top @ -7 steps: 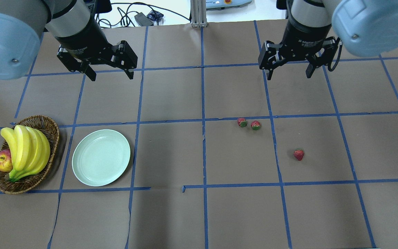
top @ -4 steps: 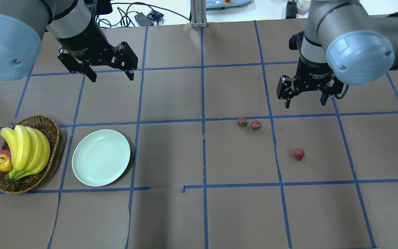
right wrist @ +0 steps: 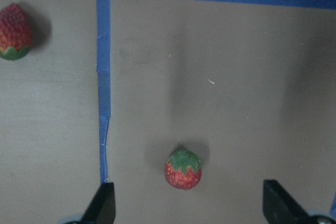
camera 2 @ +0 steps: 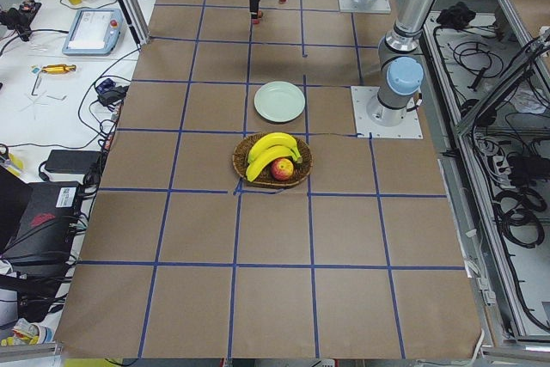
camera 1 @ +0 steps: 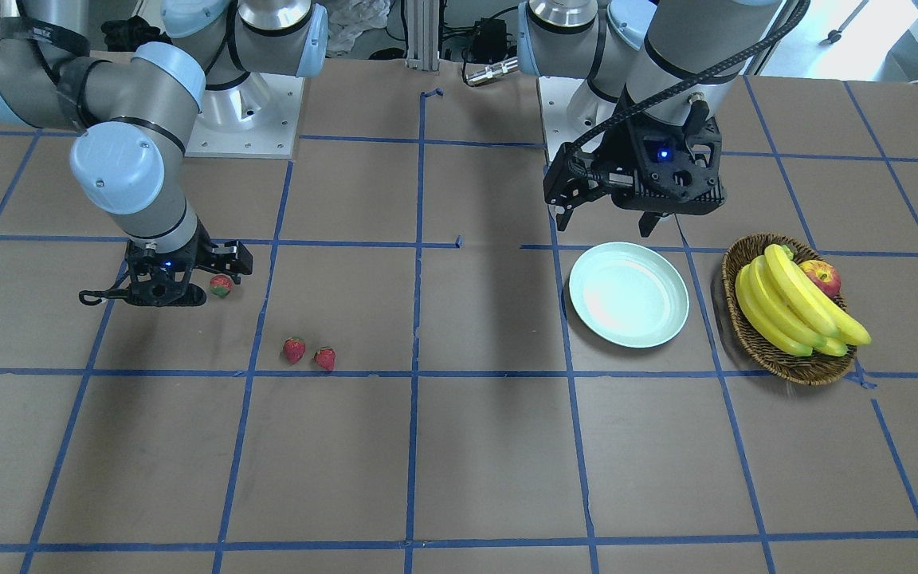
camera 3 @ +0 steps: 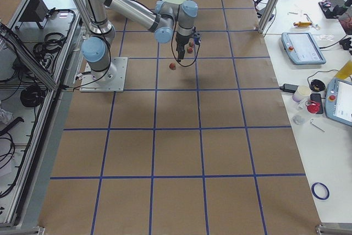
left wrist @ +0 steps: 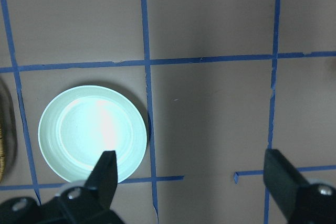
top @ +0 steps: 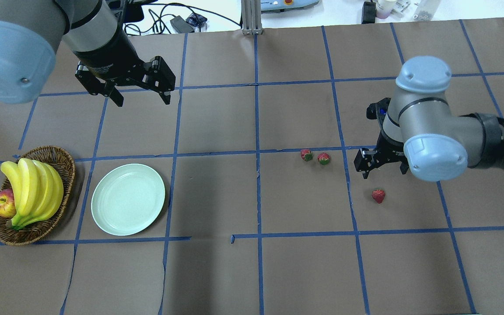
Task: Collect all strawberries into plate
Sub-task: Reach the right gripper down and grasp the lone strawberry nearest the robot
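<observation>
Three strawberries lie on the right half of the table: two side by side (top: 306, 154) (top: 323, 158) and one apart, nearer the front (top: 378, 195). My right gripper (top: 384, 173) is open and empty, low over the table just behind the lone strawberry (right wrist: 183, 169), which shows between its fingers in the right wrist view; another strawberry (right wrist: 14, 31) lies at that view's upper left. The mint-green plate (top: 128, 199) sits at the left and holds nothing. My left gripper (top: 142, 101) is open and empty, raised behind the plate (left wrist: 92, 132).
A wicker basket (top: 55, 154) with bananas (top: 33, 190) and an apple (top: 2, 204) stands left of the plate. Brown paper with blue tape lines covers the table. Cables and gear lie past the far edge.
My right arm has come down and toward the front, bringing its open gripper close behind the lone strawberry. The left gripper has barely moved. No strawberry has moved.
</observation>
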Robot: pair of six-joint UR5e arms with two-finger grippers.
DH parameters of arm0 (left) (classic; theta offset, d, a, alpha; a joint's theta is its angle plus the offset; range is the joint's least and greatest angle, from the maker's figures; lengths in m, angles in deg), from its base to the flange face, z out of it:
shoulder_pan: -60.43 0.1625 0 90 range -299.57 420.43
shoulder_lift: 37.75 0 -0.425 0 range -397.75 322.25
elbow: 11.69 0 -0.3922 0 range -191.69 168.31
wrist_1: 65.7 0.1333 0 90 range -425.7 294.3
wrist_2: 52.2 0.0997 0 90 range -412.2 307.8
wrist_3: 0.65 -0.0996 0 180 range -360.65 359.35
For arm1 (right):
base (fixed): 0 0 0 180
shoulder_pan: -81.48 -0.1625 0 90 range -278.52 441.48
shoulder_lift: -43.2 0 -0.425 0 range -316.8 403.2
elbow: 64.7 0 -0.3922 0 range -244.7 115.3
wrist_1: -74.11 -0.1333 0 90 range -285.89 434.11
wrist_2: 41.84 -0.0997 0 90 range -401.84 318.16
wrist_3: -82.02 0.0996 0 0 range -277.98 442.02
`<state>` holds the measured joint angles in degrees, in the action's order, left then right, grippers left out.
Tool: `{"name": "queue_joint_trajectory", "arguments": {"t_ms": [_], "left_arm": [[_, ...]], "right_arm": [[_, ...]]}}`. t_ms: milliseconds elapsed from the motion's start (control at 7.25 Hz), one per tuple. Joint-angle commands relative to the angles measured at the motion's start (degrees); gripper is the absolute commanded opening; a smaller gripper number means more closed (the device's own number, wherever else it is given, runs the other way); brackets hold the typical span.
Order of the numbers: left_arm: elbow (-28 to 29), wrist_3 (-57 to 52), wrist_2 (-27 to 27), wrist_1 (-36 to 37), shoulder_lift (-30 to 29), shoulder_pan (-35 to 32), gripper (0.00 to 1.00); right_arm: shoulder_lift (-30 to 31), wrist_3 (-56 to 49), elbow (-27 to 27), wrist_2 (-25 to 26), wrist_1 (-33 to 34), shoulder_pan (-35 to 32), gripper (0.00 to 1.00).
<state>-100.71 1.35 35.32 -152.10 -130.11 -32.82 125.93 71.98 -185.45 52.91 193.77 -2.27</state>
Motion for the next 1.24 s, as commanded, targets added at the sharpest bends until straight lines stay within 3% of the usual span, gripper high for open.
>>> {"name": "queue_joint_trajectory", "arguments": {"t_ms": [0,138,414,552,690,828,1103], "left_arm": [[0.0,0.1,-0.1,-0.1,-0.1,0.0,1.0],[0.0,0.1,-0.1,-0.1,0.0,0.0,1.0],[0.0,0.0,-0.1,0.0,0.0,0.0,1.0],[0.0,0.1,-0.1,-0.1,0.0,0.0,1.0],[-0.1,0.1,-0.1,-0.1,-0.1,0.0,1.0],[-0.1,0.2,-0.1,-0.1,-0.1,0.0,1.0],[0.0,0.2,-0.1,0.0,-0.1,0.0,1.0]], "right_arm": [[-0.1,-6.3,-4.2,-0.8,3.4,1.4,1.0],[-0.9,-6.9,-6.0,-0.7,6.5,2.1,0.95],[-1.9,-6.9,-6.8,-0.7,10.0,2.2,0.94],[-2.0,-6.9,-7.0,-0.6,10.2,2.3,0.84],[-2.1,-6.8,-7.7,-0.7,10.4,2.3,0.5],[-2.1,-6.7,-7.8,-0.7,10.9,2.3,0.24],[-2.1,-6.6,-7.9,-0.8,11.0,2.3,0.0]]}}
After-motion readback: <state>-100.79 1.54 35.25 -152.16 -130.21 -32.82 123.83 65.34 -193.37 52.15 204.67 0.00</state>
